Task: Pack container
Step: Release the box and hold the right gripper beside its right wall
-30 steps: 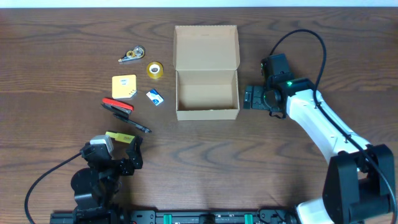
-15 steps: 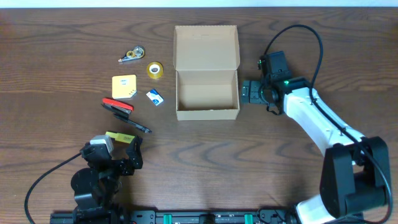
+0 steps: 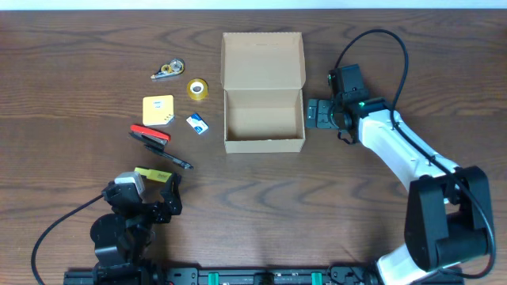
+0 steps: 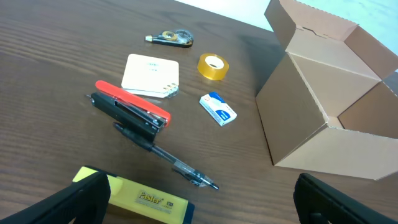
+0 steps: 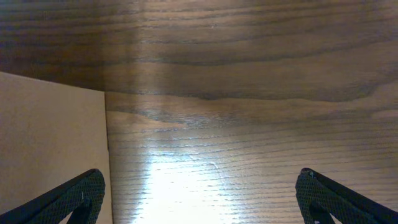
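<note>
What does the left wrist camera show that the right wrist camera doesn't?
Only the left wrist view: the stapler, pen, tape roll, notepad, a small blue-and-white packet, a yellow bar close to the camera, and the container with its lid open. Only the right wrist view: a bright glare patch on the table. Both: the container and the wooden table.
</note>
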Robot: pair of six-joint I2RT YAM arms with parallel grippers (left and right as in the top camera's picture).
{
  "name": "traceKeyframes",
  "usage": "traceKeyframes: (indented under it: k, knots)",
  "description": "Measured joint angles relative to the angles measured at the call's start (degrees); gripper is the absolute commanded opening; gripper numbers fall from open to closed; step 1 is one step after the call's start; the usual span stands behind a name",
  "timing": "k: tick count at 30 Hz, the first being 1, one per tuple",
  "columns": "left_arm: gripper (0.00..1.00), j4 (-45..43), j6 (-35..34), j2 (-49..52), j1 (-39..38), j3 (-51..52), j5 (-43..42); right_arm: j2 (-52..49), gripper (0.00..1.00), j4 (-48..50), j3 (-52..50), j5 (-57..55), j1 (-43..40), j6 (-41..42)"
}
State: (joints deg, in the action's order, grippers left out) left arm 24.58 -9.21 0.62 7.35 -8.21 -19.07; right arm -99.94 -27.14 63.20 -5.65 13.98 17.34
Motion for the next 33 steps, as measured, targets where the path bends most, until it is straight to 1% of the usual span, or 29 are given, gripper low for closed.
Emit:
traceKeyframes:
  k: [6, 15, 20, 33]
  knots:
    - [0.95, 0.0, 0.0, 0.0, 0.0, 0.0, -0.02, 0.0, 0.99, 0.68, -0.74, -0.35, -1.29, -0.02]
    - [0.95, 0.0, 0.0, 0.0, 0.0, 0.0, -0.02, 0.0, 0.99, 3.82, -5.55, 0.09, -1.84, -0.59]
    - [0.95, 0.02, 0.0, 0.0, 0.0, 0.0, -0.02, 0.0, 0.99, 6.36, -5.64, 1.42, -1.84, -2.23]
    - [0.95, 0.02, 0.0, 0.0, 0.0, 0.0, -0.02, 0.0, 0.99, 7.23, -5.64, 3.76, -1.84, -3.63]
